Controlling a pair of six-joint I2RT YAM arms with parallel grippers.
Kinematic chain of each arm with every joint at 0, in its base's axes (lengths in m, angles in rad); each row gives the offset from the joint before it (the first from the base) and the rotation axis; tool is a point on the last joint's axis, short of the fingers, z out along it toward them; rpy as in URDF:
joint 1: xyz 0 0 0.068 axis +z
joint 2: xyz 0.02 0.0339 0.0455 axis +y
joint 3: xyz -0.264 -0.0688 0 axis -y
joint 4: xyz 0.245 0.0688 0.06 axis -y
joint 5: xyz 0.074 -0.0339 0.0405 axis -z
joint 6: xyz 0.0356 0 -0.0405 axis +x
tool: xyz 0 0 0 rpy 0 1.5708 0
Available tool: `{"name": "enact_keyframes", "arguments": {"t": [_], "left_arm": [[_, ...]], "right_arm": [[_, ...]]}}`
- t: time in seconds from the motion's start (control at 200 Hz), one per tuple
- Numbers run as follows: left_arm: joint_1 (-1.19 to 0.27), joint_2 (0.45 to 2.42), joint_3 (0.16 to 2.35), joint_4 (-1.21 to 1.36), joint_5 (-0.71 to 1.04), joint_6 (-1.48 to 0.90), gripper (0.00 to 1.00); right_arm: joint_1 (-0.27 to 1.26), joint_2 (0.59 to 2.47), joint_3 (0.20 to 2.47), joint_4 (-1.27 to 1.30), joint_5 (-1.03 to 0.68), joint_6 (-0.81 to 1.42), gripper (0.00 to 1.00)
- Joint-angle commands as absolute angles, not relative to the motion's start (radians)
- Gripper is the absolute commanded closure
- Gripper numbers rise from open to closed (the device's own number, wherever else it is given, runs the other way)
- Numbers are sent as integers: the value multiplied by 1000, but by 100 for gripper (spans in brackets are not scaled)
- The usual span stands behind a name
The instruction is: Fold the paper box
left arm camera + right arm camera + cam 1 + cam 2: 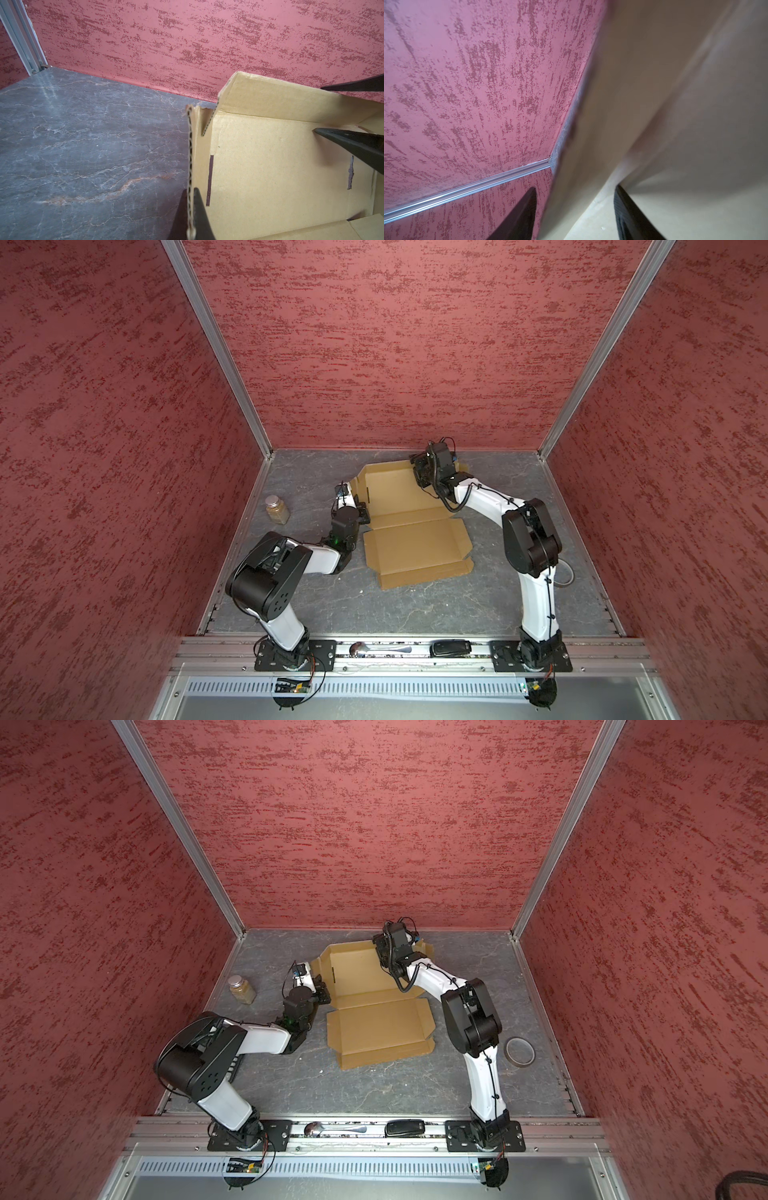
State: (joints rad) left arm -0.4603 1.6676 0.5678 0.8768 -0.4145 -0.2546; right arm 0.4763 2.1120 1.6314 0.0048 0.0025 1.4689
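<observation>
Paper box (415, 531) lies partly formed on the tabletop (415, 605), from the middle toward the back wall, in both top views. Its near panel lies flat. The far panel has its left side flap and back wall raised.

Left hand (190, 190) is closed on the upright left side flap. The left wrist view shows one finger on each face of the corrugated edge.

Right hand (575, 188) is at the back wall of the box, near its middle. Its fingers (629, 207) stand apart with a raised flap between them. The flap is blurred, so it cannot be told whether the fingers press on it.

Glass jar (277, 510) with a metal lid stands on the tabletop to the left of the box, apart from it. Tape roll (519, 1051) lies flat well to the right of the box in a top view. Spoon (380, 649) and a black device (451, 647) rest on the front rail (208, 649).
</observation>
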Motion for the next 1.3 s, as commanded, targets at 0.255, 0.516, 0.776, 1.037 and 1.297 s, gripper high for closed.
{"name": "enact_keyframes", "arguments": {"t": [0.255, 0.516, 0.776, 1.037, 1.297], "left_arm": [[-474, 1680, 561, 923, -440, -238, 100], [-481, 1681, 567, 915, -446, -230, 100], [-484, 1683, 572, 908, -443, -229, 99], [-486, 1684, 578, 900, -440, -227, 94], [-486, 1677, 576, 883, -443, -224, 82]], "right_arm": [[482, 2120, 1612, 83, 34, 1549, 57], [480, 2111, 1583, 115, 28, 1553, 70], [480, 2102, 1547, 148, 25, 1558, 77], [479, 2093, 1509, 181, 25, 1565, 84], [475, 2077, 1461, 231, 25, 1569, 91]]}}
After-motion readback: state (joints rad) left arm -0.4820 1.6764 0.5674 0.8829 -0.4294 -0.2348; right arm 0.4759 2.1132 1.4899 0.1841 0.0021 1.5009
